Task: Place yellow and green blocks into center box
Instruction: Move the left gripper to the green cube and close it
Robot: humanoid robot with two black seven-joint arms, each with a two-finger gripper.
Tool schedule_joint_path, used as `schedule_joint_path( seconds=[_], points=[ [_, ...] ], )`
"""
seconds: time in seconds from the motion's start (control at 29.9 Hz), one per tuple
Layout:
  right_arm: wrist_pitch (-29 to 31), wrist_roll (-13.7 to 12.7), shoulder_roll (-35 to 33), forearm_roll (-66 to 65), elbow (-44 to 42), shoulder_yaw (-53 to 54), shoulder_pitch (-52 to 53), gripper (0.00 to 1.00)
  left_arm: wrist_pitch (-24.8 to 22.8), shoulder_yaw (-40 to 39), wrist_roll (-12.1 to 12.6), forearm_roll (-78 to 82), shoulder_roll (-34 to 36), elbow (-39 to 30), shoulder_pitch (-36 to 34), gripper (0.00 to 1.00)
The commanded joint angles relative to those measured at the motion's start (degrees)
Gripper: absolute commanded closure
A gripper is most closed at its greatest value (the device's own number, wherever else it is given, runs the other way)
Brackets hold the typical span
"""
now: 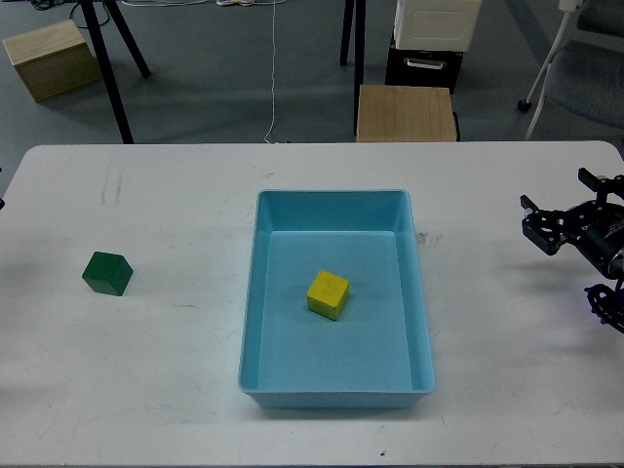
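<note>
- Yellow block (pixel 328 294) lying on the floor of the blue tray (pixel 421 292), a little below the tray's middle, turned at a slight angle to the walls, clear of all four walls.
- Blue tray set near the middle of the white table (pixel 175 390), long side running away from the viewer, near wall close to the table's front edge.
- Green block (pixel 107 273) on the bare tabletop, well apart from the tray on its left, roughly level with the yellow block, also turned at an angle.
- Right gripper (pixel 570 219) at the right edge of the table, well apart from the tray, dark and seen partly end-on; black prongs visible, holding nothing and touching neither block; how far open cannot be told.
- Left gripper out of sight.
- Beyond the table's far edge, a tan wooden box (pixel 406 114) on the grey floor, just behind the tray's line.
- Farther back, a white crate (pixel 436 21) on a black stand.
- At far left, another wooden box (pixel 49 58) beside black tripod legs (pixel 109 68).
</note>
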Motion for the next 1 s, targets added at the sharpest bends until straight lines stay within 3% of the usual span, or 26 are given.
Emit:
schedule_joint_path(
  seconds=[0.0,0.13,0.2,0.37,0.5,0.63,0.8,0.97],
  points=[
    [0.01,0.0,-0.11,-0.27,0.15,-0.04,0.0,0.01,-3.64,-0.49,-2.23,18.4,2.07,-0.22,-0.14,0.01],
    [0.01,0.0,-0.28,-1.94,0.23,0.13,0.0,0.01,-1.45,-0.23,-11.89,39.99,2.68,-2.41,-1.63,0.01],
    [0.01,0.0,-0.46,-2.3,0.32,0.22,-0.08,0.01,1.35,-0.32,-14.78,54.92,2.51,-2.59,-4.08,0.01],
    [0.01,0.0,-0.55,-2.3,0.41,0.22,-0.08,0.01,14.08,0.2,-14.78,86.51,1.28,-4.78,-6.2,0.0],
    [0.01,0.0,-0.55,-2.47,0.41,0.22,-0.08,0.01,23.68,5.02,-14.78,95.07,0.75,-6.11,-5.59,0.0],
    [0.01,0.0,-0.72,-2.47,0.41,0.22,-0.08,0.01,25.01,12.94,-14.78,99.8,0.84,-6.11,-6.81,0.0],
    [0.01,0.0,-0.64,-2.47,0.5,0.22,0.0,0.01,24.31,15.41,-14.78,111.25,0.57,-5.76,-7.87,0.0],
    [0.01,0.0,-0.37,-2.56,0.76,0.22,0.0,0.01,17.48,17.52,-14.78,111.87,0.49,-5.76,-9.19,0.0]
  ],
)
